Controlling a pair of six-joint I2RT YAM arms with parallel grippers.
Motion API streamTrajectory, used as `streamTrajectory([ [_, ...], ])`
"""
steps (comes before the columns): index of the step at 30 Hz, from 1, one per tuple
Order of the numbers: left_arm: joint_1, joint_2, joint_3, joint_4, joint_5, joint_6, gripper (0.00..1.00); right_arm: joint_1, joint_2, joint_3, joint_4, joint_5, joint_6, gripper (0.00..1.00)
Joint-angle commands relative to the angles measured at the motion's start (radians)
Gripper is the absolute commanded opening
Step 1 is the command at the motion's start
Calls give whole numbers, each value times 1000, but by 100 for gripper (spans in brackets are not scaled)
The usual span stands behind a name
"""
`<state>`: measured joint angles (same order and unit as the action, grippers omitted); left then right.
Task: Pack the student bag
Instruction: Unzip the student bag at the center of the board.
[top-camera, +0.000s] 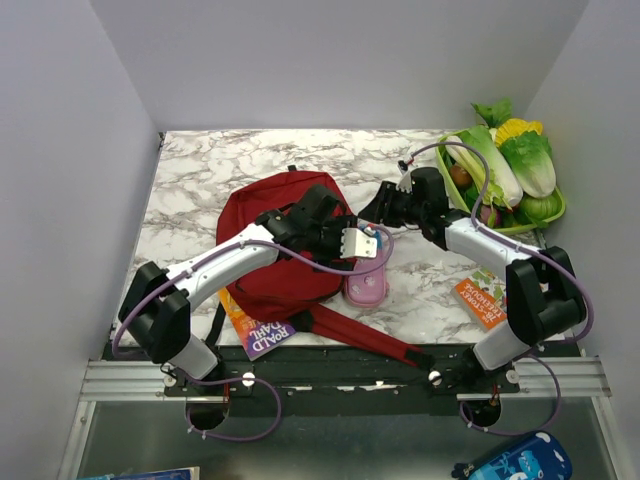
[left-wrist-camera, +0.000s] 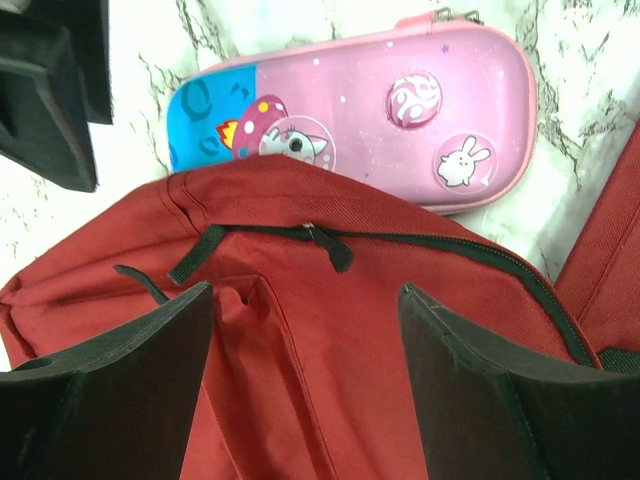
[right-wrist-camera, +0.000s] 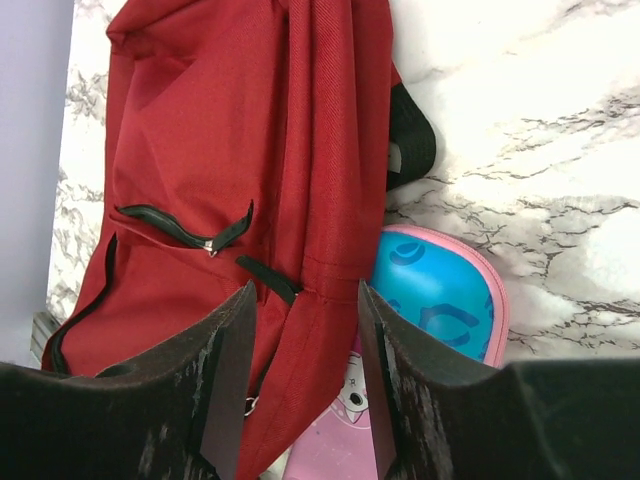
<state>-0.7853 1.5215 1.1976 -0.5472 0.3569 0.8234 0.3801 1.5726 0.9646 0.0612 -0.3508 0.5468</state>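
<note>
The student bag (top-camera: 268, 248), a dark red backpack, lies in the middle of the table. My left gripper (top-camera: 338, 238) hovers over its right side, jaws open, red fabric and a black zipper (left-wrist-camera: 330, 243) below them. My right gripper (top-camera: 386, 208) is at the bag's right edge, jaws partly apart on either side of a fold of red fabric (right-wrist-camera: 318, 300), not clamped. A pink and blue pencil case (top-camera: 366, 287) lies against the bag's right edge; it also shows in the left wrist view (left-wrist-camera: 400, 110) and in the right wrist view (right-wrist-camera: 440, 295).
A purple Roald Dahl book (top-camera: 262, 333) sticks out from under the bag's near edge. A red shoulder strap (top-camera: 365, 337) trails to the front. An orange book (top-camera: 482, 296) lies at the right. A green basket of vegetables (top-camera: 548, 215) stands at the back right.
</note>
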Motion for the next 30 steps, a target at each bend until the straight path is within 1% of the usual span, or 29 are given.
streamTrajectory([
  [1,3,35,57,-48,80,32,81,5,24,0,15,-34,10,53],
  [3,-3,51,65,-75,99,48,82,5,21,-3,12,-33,-2,53],
  [11,-14,114,108,-108,93,92,82,5,15,-1,6,-33,-16,52],
  [16,-11,120,115,-125,94,123,82,5,15,-9,17,-42,-15,52],
  [18,-11,126,117,-117,94,115,80,5,15,-9,20,-45,-16,52],
  [22,-11,144,141,-143,112,105,73,5,18,-12,22,-53,-21,51],
  [30,-11,180,171,-177,120,105,68,3,23,-20,34,-60,-27,49],
])
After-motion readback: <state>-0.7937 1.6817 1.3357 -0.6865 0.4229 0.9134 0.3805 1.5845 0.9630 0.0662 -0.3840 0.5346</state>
